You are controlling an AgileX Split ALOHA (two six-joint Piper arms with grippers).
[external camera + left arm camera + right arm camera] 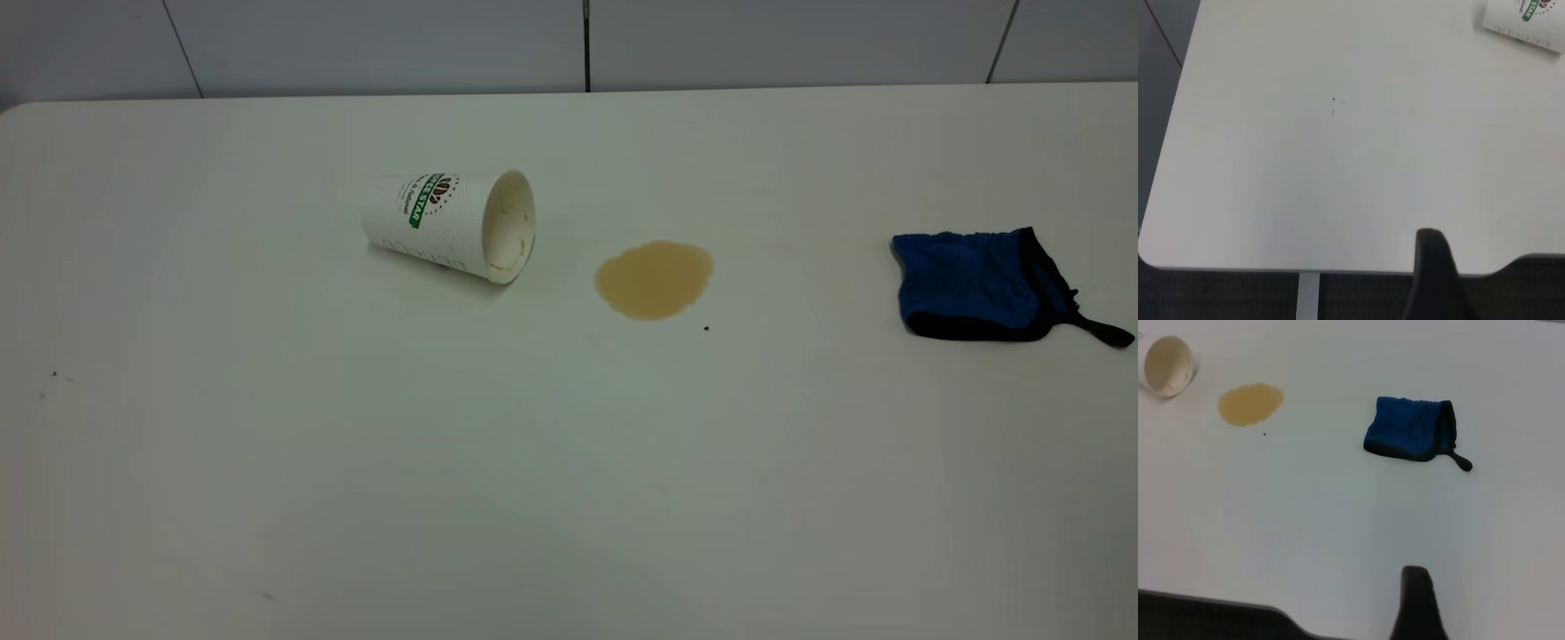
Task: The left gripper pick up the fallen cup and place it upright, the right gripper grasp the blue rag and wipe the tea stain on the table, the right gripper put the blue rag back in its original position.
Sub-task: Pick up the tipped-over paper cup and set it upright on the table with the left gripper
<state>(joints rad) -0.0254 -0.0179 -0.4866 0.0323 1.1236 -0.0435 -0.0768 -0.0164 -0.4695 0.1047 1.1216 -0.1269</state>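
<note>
- The white paper cup point(449, 225) with a green banner logo lies on its side on the plain white tabletop point(356, 462), its cream-lined mouth turned towards the light brown, roundish tea stain point(654, 279), near it but apart.
- The small royal-blue rag point(973, 283) with black edging lies flat well beyond the stain, on the side away from the cup, its strap tail pointing away from the stain.
- The exterior view shows neither arm.
- The left wrist view shows only the cup's printed wall at a corner, and one dark fingertip of the left gripper point(1436, 280) over the tabletop edge, far from the cup; whether its jaws are open or closed cannot be told.
- The right wrist view takes in cup mouth, stain and rag together, with one fingertip of the right gripper point(1418, 603) well short of the rag; jaws likewise untellable.
</note>
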